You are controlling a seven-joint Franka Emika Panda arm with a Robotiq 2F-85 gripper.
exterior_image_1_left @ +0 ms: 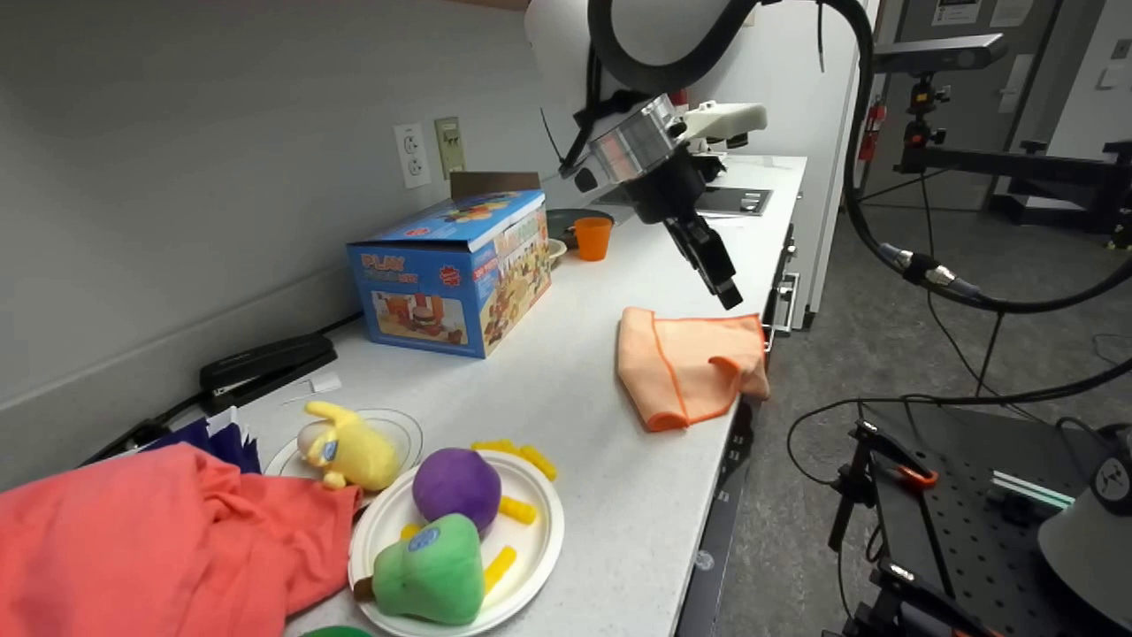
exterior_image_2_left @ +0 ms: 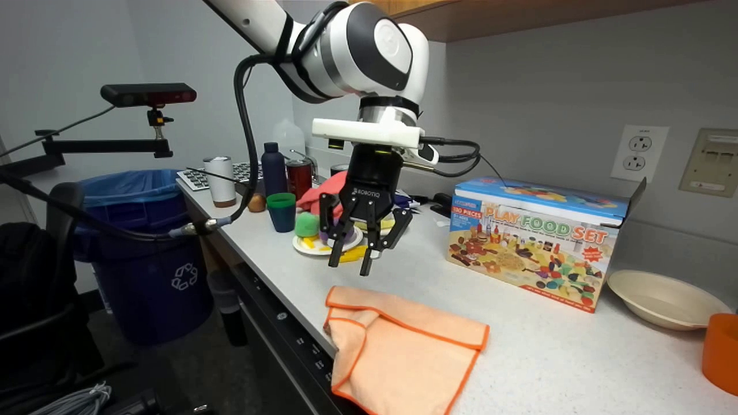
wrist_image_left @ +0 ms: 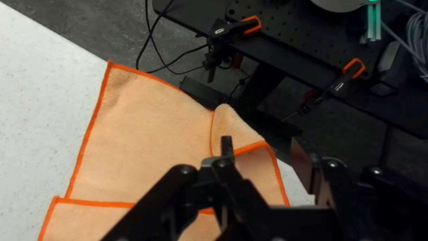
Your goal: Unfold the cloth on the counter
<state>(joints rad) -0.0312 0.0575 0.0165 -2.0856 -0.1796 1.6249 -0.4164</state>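
Smooth and finely speckled, the grey-white counter (exterior_image_2_left: 553, 374) shows its straight front edge on the nine o'clock side in an exterior view. Nearest on it lies the cloth (exterior_image_2_left: 409, 369), thin, fuzzy, salmon-orange, hemmed in brighter orange; it is partly spread, with a strip doubled over at its twelve o'clock side, a small flap turned at ten o'clock, and its eight o'clock side reaching past the counter's edge. Raised above it, towards eleven o'clock in that view, hangs the black, jointed gripper (exterior_image_2_left: 350, 268), its jaws standing partway apart, tips clear of the cloth, which shows through the gap in the wrist view. At three o'clock from the cloth stands a smooth orange cup (exterior_image_2_left: 720, 357), and at half past two a shallow beige bowl (exterior_image_2_left: 654, 295). Further off, between one and two, sits the printed, block-shaped cardboard box (exterior_image_2_left: 530, 248). Towards eleven, a round white plate (exterior_image_2_left: 298, 246) bears a plump purple toy (exterior_image_1_left: 455, 485) and a pear-shaped green toy (exterior_image_1_left: 433, 575). Beyond it, also at eleven, coral-red fabric (exterior_image_2_left: 323, 189) lies bunched.
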